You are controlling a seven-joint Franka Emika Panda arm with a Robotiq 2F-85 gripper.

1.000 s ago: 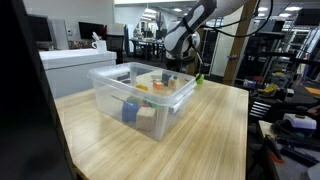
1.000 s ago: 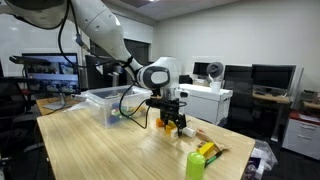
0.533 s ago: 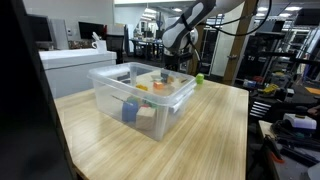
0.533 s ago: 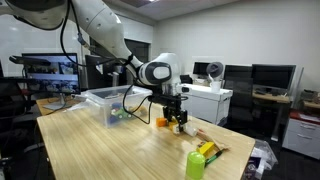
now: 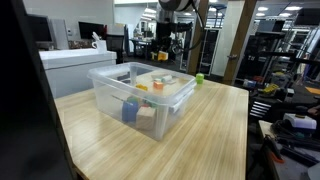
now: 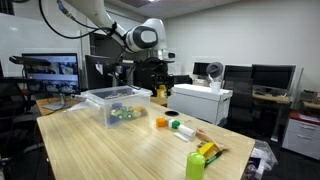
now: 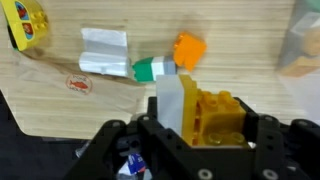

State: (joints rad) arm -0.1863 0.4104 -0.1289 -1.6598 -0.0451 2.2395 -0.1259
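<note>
Pincer: the pincer [image 7: 205, 128] is seen clamped on a yellow block [image 7: 218, 112], with one dark finger on either side of it in the wrist view.
Held thing: a grey piece [image 7: 171, 100] is seen joined to one side of the yellow block, and both are held well above the worktop [image 7: 250, 40].
Height: in both exterior views the pincer [image 6: 160, 87] [image 5: 163, 53] is shown raised clear of the worktop [image 6: 100, 150], with a yellow spot visible at its tip.
Below the pincer: an orange block [image 7: 188, 50] and a green block [image 7: 150, 70] are seen lying on the wood, a little apart, and a white piece [image 7: 105, 52] is placed just beside the green one.
Same pair from outside: the orange block [image 6: 160, 122] and the green block [image 6: 174, 126] are shown on the worktop, apart from the raised arm.
Bin: a clear bin [image 6: 100, 108] with coloured pieces inside is set on the worktop, and it is seen near the camera in an exterior view [image 5: 110, 95].
Corner: a yellow toy [image 7: 28, 22] is seen at the edge of the wrist view.
Near edge: a green cup [image 6: 195, 164] is stood close to the worktop's edge.
</note>
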